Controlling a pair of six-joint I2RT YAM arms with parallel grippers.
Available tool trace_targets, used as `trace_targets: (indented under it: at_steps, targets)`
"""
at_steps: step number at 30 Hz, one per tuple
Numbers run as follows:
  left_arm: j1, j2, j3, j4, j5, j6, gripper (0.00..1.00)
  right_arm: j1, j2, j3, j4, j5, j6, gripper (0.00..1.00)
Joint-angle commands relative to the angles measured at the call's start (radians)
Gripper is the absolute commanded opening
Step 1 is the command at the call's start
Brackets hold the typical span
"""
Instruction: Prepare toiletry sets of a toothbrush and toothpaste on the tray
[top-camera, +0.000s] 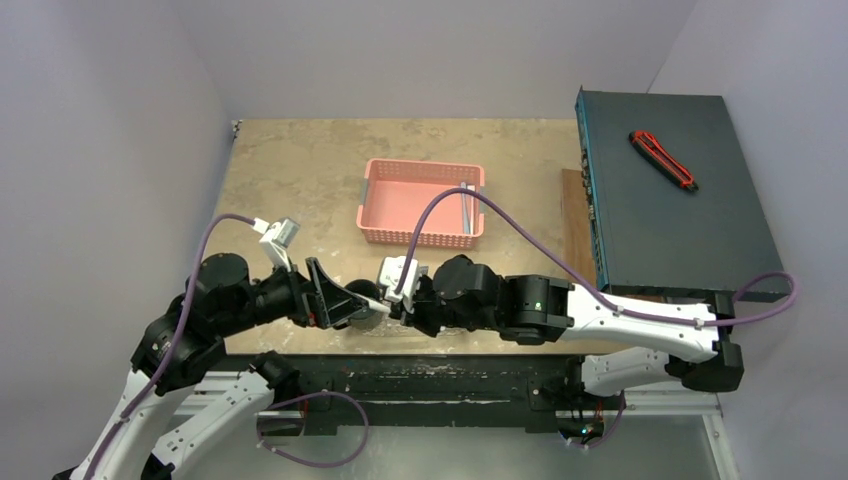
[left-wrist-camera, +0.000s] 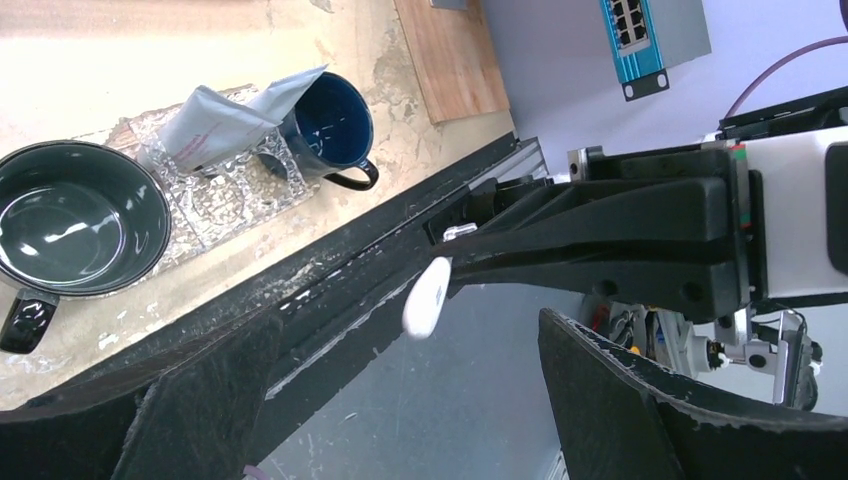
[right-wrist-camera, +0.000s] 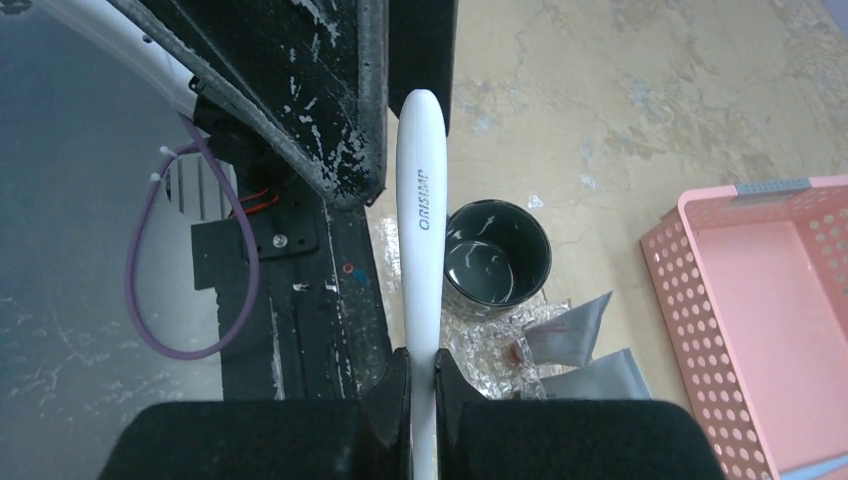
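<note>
Dark lettering along the handle of white glossy toothbrush (right-wrist-camera: 421, 220), read as "ORISIMP". Smooth rounded plastic, pinched at one end between pressed-together black fingers of right gripper (right-wrist-camera: 422, 365). Free rounded end poking into gap of left gripper (left-wrist-camera: 408, 330), fingers spread wide, apart from the brush in left wrist view. Held above near table edge, on near side of pink basket (top-camera: 420, 203). Basket perforated plastic, rectangular, thin pale brushes (top-camera: 468, 208) lying at its right end. Clear tray (left-wrist-camera: 215, 205) with bumpy glittery embossing, nearer than basket, by table edge. On tray: flat crinkled silver tubes (left-wrist-camera: 215, 125), faint reddish print too small to read; glossy dark grey mug (left-wrist-camera: 75, 225) and glossy blue mug (left-wrist-camera: 335, 125), both upright. Right of basket: matte black box (top-camera: 650, 230), red-and-black utility knife (top-camera: 662, 160) on top, blue-faced panel of ports (left-wrist-camera: 650, 35) on its side.
</note>
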Motion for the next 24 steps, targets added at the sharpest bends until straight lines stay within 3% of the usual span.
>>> trace_targets:
  at_steps: [1,13,24]
  targets:
    - [0.004,-0.005,0.036,0.013,0.023,-0.004,0.98,0.021,0.02,0.064,0.056,-0.008,-0.027,0.0]
    - [0.004,-0.119,0.018,0.028,0.119,0.222,0.93,0.025,0.068,0.091,0.117,-0.195,-0.03,0.0]
    - [0.004,-0.176,0.024,0.021,0.279,0.396,0.77,0.024,0.128,0.164,0.139,-0.419,0.016,0.0]
